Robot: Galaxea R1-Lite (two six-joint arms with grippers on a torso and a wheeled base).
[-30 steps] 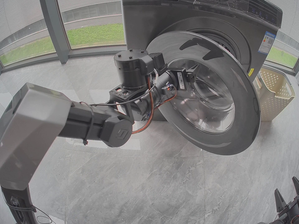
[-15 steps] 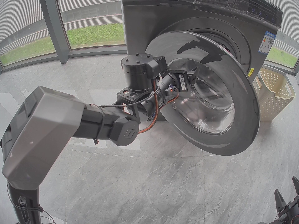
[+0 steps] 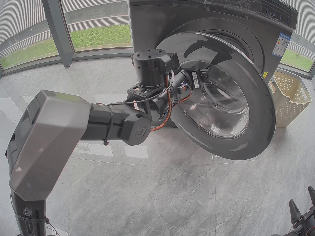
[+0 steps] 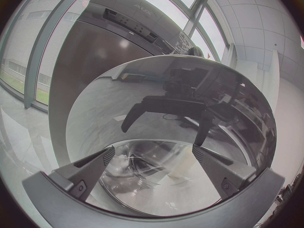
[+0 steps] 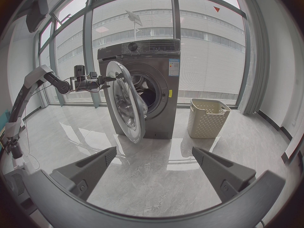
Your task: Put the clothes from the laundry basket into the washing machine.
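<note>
The grey washing machine [image 3: 197, 13] stands ahead with its round glass door [image 3: 244, 141] swung partly open. My left gripper [image 3: 205, 76] is open, its fingertips right at the door's outer face, which mirrors them in the left wrist view [image 4: 152, 150]. From the right wrist view the left gripper [image 5: 109, 78] meets the door [image 5: 126, 102] near its upper edge, and something dark lies inside the drum [image 5: 147, 97]. The cream laundry basket [image 3: 290, 95] stands on the floor to the right of the machine. My right gripper [image 3: 302, 202] hangs open low at the right, holding nothing.
Grey marble floor [image 3: 164, 187] spreads wide in front of the machine. Tall windows and a grey pillar [image 3: 55, 23] run behind and to the left. The basket [image 5: 207, 117] sits close to the machine's right side, near a curtain [image 5: 253, 57].
My left arm has pushed forward toward the machine, and the door has swung a little toward the opening. The right gripper has stayed put.
</note>
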